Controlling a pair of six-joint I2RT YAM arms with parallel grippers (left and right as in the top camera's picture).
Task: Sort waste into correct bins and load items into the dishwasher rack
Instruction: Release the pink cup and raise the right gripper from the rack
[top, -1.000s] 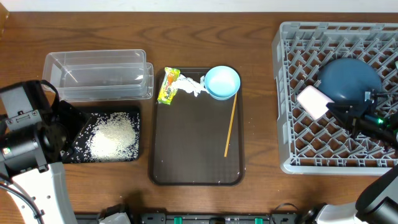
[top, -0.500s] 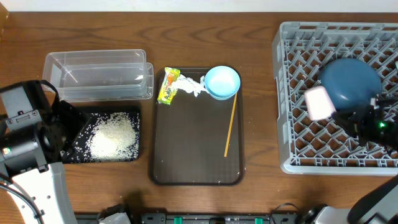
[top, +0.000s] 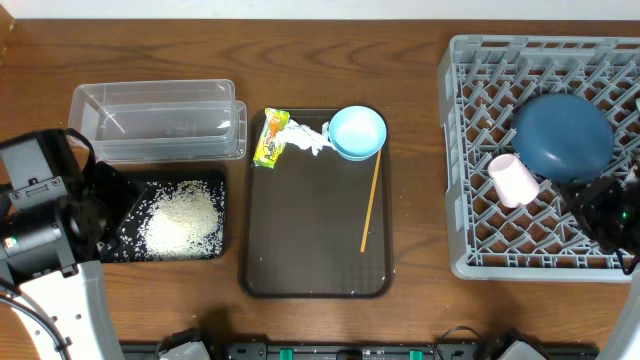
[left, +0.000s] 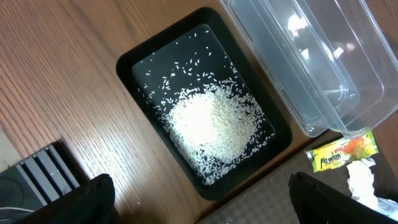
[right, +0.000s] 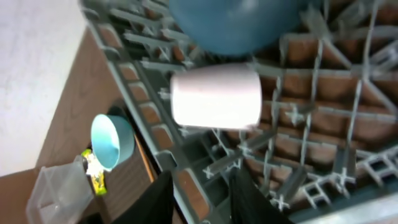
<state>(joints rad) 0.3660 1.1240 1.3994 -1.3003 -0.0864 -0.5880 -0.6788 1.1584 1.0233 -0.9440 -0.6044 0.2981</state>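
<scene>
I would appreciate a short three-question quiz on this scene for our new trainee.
1. True or false: the pink cup lies on its side in the dishwasher rack.
2. Where is the loose rice? A) in the clear tub B) in the black tray C) on the table
3. Which things for washing lie on the brown tray?

Key: 1 true. 2 B. 3 the pale blue bowl and the chopstick.
</scene>
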